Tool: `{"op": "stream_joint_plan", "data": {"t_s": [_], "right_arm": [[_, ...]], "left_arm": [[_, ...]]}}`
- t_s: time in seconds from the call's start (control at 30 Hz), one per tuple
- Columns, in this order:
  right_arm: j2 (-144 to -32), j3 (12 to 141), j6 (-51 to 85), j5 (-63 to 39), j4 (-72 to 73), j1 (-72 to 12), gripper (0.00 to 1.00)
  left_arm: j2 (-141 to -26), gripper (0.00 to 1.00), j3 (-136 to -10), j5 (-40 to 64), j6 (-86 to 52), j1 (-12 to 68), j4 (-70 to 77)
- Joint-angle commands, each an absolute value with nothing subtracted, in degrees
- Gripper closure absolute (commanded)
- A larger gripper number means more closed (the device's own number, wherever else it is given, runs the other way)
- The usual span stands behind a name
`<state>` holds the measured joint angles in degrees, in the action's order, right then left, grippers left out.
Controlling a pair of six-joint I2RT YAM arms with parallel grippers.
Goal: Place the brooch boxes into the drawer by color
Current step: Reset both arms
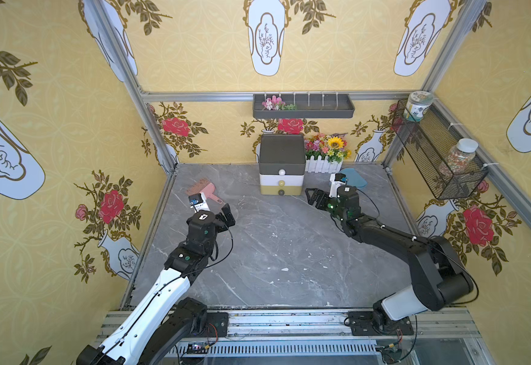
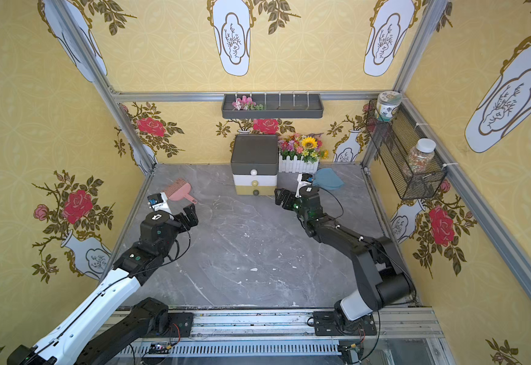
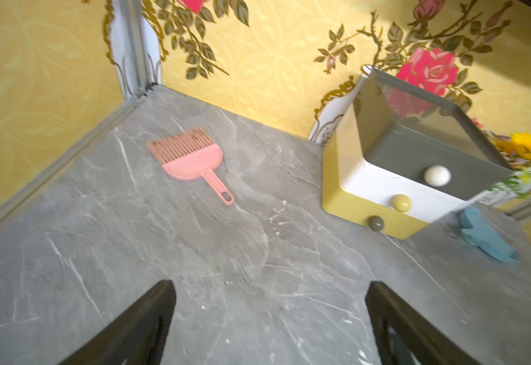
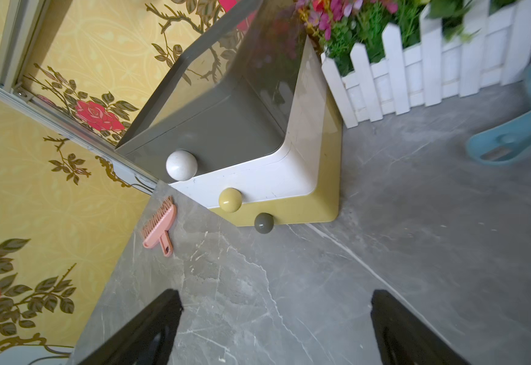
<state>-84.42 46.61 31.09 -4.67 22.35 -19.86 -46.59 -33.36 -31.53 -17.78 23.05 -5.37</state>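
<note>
**Both tools open and empty, drawer shut at the back edge**

Your left tool (image 3: 270, 287) stands wide open. In the left wrist view its two black fingers (image 3: 150, 316) are far apart, with only bare grey worktop (image 1: 283, 252) between them. In both top views it hangs over the left part of the worktop (image 1: 228, 216) (image 2: 190, 215), just in front of the pink brush (image 1: 202, 189), which lies flat near the left edge toward the back left corner.

Your right tool (image 4: 275, 294) is spread just as wide and grips nothing. In a top view it sits close to the drawer's front right corner, pointing toward it (image 1: 314, 196) and touching nothing.

The drawer (image 1: 281, 164) stands upright against the middle of the back edge. Its three tiers are all pushed in: dark grey on top with a white knob (image 4: 181, 165), white in the middle with a yellow knob (image 4: 230, 199), olive-yellow at the bottom with a grey knob (image 4: 263, 223).

A white picket planter of flowers (image 1: 326, 155) stands just beside the drawer toward the back right corner. A blue flat piece (image 1: 356, 178) lies in front of the planter.
</note>
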Motion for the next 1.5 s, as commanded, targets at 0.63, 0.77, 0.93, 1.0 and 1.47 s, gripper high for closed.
{"op": "stream_joint_plan", "data": {"t_s": [0.63,0.77,0.93,1.0,1.47], "right_arm": [[-67.95,23.88,3.08,13.06,29.98,-6.39,0.03],[-72.89,25.63,0.36,13.29,29.60,-5.64,0.03],[-71.50,23.83,0.42,11.04,28.00,-4.28,0.03],[-72.05,22.74,0.61,8.77,29.06,-3.81,0.03],[-82.14,12.99,1.14,9.20,52.63,-3.31,0.03]], "left_arm": [[-64.87,0.00,-2.49,-16.21,-5.54,-2.93,61.92],[-72.35,0.00,-2.56,-10.77,-5.75,-4.60,68.10],[-74.97,0.00,-2.89,-10.67,-5.71,-4.69,69.57],[-75.20,0.00,-3.07,-10.50,-5.53,-4.71,69.58],[-75.51,0.00,-3.71,-9.53,-5.01,-4.59,68.88]]}}
